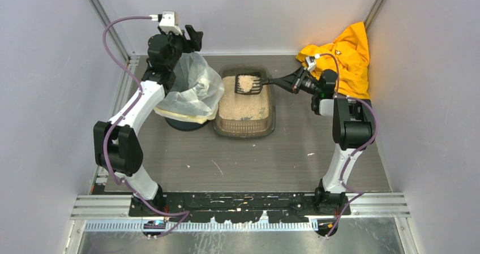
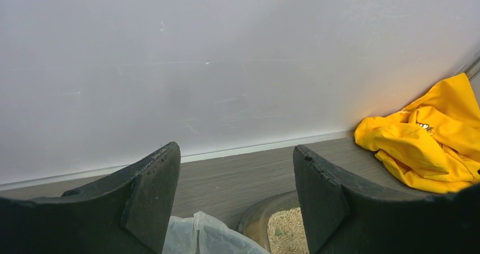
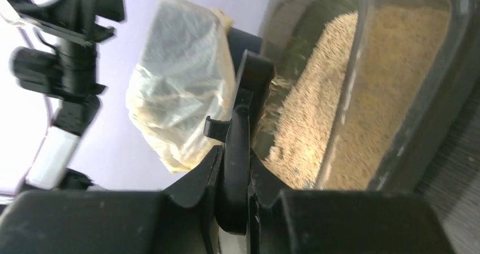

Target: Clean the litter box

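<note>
Top external view: at far left, the left pincer [image 1: 191, 37] is seen raised above the far side of a round bin [image 1: 182, 123], its jaws spread wide and nothing held between them. In the left wrist view the same pincer [image 2: 235, 155] is pointed toward the back wall, and both dark fingers [image 2: 153, 192] are shown well apart.

The bin is lined with a white plastic bag [image 1: 195, 87] and is set on the grey bench [image 1: 255, 163], just beside the left wall of the litter box [image 1: 244, 132]. The box is placed near the middle of the bench, toward the back, and is filled with pale sandy granules [image 1: 240, 104].

Over its far end a black slotted scoop [image 1: 249, 84] is held, loaded with a small heap of granules; whether it touches the litter below cannot be told. Its handle is clamped in the right pincer [image 1: 287, 82], reached in from the right. In the right wrist view the handle [image 3: 238, 163] is gripped tightly between the narrowly set jaws.

At far right, a crumpled yellow cloth [image 1: 346, 56] is piled in the back corner.
</note>
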Robot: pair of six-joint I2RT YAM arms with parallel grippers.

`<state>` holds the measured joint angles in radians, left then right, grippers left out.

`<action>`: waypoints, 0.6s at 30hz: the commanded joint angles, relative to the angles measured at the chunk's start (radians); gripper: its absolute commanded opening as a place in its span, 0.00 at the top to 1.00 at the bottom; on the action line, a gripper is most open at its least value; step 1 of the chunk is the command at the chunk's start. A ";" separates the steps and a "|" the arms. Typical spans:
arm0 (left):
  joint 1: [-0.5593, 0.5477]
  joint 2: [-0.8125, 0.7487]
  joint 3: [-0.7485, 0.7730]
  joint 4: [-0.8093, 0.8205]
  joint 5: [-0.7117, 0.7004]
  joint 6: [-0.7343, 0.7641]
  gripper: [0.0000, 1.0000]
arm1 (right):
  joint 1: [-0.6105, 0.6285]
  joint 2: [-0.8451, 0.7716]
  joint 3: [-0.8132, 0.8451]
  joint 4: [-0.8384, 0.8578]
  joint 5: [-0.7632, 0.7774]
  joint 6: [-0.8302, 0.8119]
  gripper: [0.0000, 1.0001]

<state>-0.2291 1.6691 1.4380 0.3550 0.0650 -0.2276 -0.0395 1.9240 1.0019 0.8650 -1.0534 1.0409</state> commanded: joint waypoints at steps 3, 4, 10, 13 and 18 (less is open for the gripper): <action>-0.003 -0.011 0.021 0.068 0.013 0.000 0.27 | -0.017 0.099 0.051 0.560 0.025 0.407 0.99; -0.003 -0.011 0.022 0.067 0.012 -0.001 0.27 | -0.011 0.098 0.048 0.556 0.029 0.398 0.99; -0.003 -0.002 0.039 0.063 0.008 0.006 0.27 | -0.016 0.113 0.051 0.571 0.012 0.422 0.99; -0.003 0.008 0.043 0.067 0.003 0.005 0.27 | 0.026 0.124 0.101 0.556 -0.058 0.438 0.99; -0.003 0.013 0.049 0.066 0.007 0.001 0.27 | 0.021 0.129 0.117 0.521 -0.053 0.428 0.99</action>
<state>-0.2291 1.6794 1.4414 0.3557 0.0658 -0.2279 -0.0444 2.0605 1.0550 1.3312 -1.0653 1.4548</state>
